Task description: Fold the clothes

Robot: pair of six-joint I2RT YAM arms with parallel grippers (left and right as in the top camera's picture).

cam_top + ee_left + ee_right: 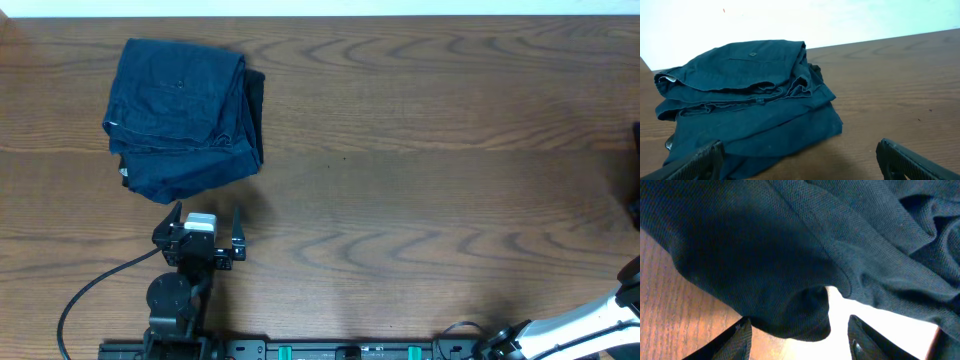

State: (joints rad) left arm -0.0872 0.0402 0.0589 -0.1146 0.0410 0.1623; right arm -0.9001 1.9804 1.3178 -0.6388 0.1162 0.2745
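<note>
While the left gripper (pixel 208 214) gapes near the stack (pixel 185 115), the right gripper (pixel 800 340) stands released, a fold of the shirt (pixel 790 240) between its fingers.

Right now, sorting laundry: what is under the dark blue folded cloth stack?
The dark blue folded cloth stack rests on the brown wooden table; a darker fabric edge shows at its right side. The rest beneath is covered.
</note>
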